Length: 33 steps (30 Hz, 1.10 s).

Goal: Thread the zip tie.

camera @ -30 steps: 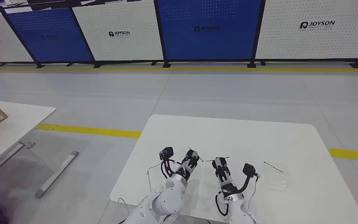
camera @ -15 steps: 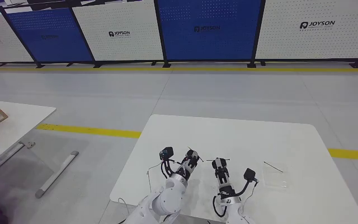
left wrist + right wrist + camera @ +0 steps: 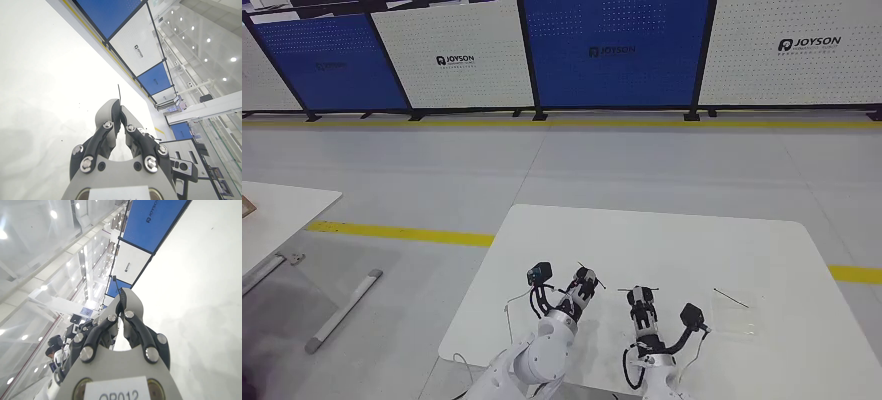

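Right tool (image 3: pixel 641 294) edges slightly away from left tool (image 3: pixel 587 277), which holds its place; the ends sit apart, so threading looks not yet begun. Count: two tools over the counter (image 3: pixel 662 240), left clamped on one tie, right on another. One spare tie (image 3: pixel 730 297) lies beyond the right tool.

Both arms point forward side by side, near each other. The left gripper (image 3: pixel 120 106) and the right gripper (image 3: pixel 121 294) each pinch a zip tie (image 3: pixel 119 92) between closed fingers.
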Motion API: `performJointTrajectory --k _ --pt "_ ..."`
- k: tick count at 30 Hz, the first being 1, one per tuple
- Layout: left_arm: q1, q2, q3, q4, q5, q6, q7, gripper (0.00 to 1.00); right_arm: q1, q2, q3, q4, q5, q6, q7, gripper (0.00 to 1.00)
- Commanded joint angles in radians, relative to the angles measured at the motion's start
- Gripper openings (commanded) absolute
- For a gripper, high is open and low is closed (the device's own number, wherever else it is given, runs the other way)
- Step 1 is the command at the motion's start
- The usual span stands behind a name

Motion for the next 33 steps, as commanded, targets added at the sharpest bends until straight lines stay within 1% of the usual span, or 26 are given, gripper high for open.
performJointTrajectory --k 1,3,4,5,6,16,18,19,21,23,25,27,29,32,33 --pt "0.0 0.0 0.0 0.0 0.0 0.0 0.0 0.0 -0.015 0.002 0.017 -0.029 0.004 0.014 0.009 0.0" --pt "0.0 0.0 0.0 0.0 0.0 0.0 0.0 0.0 -0.033 0.006 0.043 -0.053 -0.004 0.07 0.013 0.0" --pt "0.0 0.0 0.0 0.0 0.0 0.0 0.0 0.0 -0.038 0.007 0.054 -0.06 -0.001 0.107 0.017 0.0" --pt "0.0 0.0 0.0 0.0 0.0 0.0 0.0 0.0 -0.037 0.007 0.067 -0.065 -0.004 0.166 0.025 0.0" --pt "0.0 0.0 0.0 0.0 0.0 0.0 0.0 0.0 -0.036 0.007 0.07 -0.066 -0.009 0.178 0.024 0.0" --pt "0.0 0.0 0.0 0.0 0.0 0.0 0.0 0.0 -0.036 0.007 0.07 -0.066 -0.009 0.178 0.024 0.0" --pt "0.0 0.0 0.0 0.0 0.0 0.0 0.0 0.0 -0.03 0.006 0.077 -0.058 -0.003 0.15 0.045 0.0" --pt "0.0 0.0 0.0 0.0 0.0 0.0 0.0 0.0 -0.023 0.005 0.075 -0.048 0.0 0.117 0.066 0.0" --pt "0.0 0.0 0.0 0.0 0.0 0.0 0.0 0.0 -0.012 0.002 0.078 -0.022 0.01 0.077 0.08 0.0" --pt "0.0 0.0 0.0 0.0 0.0 0.0 0.0 0.0 0.003 -0.004 0.067 0.007 0.03 0.022 0.119 0.0" --pt "0.0 0.0 0.0 0.0 0.0 0.0 0.0 0.0 0.019 -0.01 0.056 0.037 0.036 0.001 0.135 0.0" --pt "0.0 0.0 0.0 0.0 0.0 0.0 0.0 0.0 0.032 -0.019 0.04 0.063 0.054 -0.031 0.159 0.0" --pt "0.0 0.0 0.0 0.0 0.0 0.0 0.0 0.0 0.041 -0.025 0.034 0.082 0.069 -0.056 0.163 0.0" --pt "0.0 0.0 0.0 0.0 0.0 0.0 0.0 0.0 0.035 -0.031 0.031 0.087 0.087 -0.104 0.173 0.0" --pt "0.0 0.0 0.0 0.0 0.0 0.0 0.0 0.0 0.03 -0.031 0.033 0.086 0.083 -0.112 0.166 0.0"
